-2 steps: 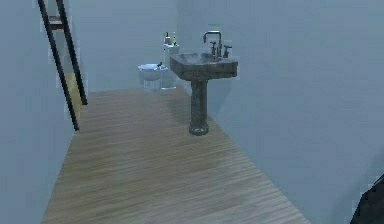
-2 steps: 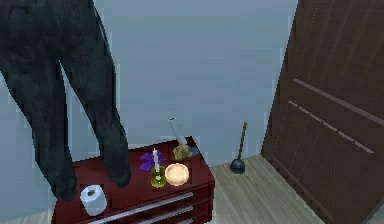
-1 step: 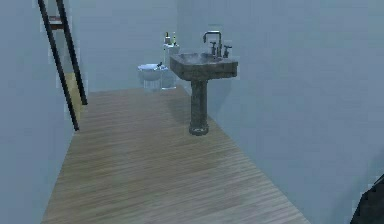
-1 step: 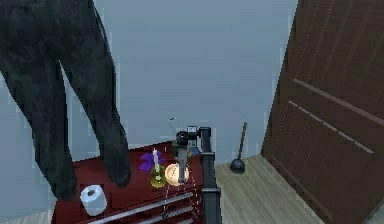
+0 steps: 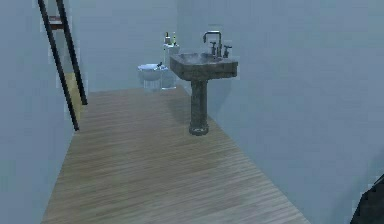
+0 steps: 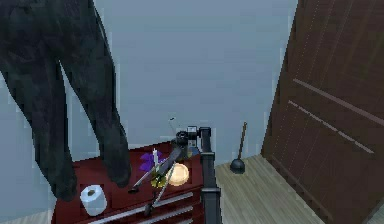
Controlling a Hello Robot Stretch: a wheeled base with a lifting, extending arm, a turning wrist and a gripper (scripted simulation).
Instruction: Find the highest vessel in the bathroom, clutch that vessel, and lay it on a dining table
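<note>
Vessel is hard to pick out: a small round orange thing (image 6: pixel 179 174) sits near the red cart's (image 6: pixel 97 171) right edge. The arm (image 6: pixel 209 172) rises beside it, the gripper (image 6: pixel 158 178) slanting over the cart top; I cannot tell if its fingers hold anything. Bare floor lies by the plunger (image 6: pixel 240 156) and door (image 6: pixel 330 110).

matt wood floor (image 5: pixel 150 165), mottled stone sink (image 5: pixel 204 66)

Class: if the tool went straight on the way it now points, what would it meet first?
Probably the purple thing on the dark red cart, right by the tool. Depth is unclear, so it could pass by toward the black hanging cloth.
</note>
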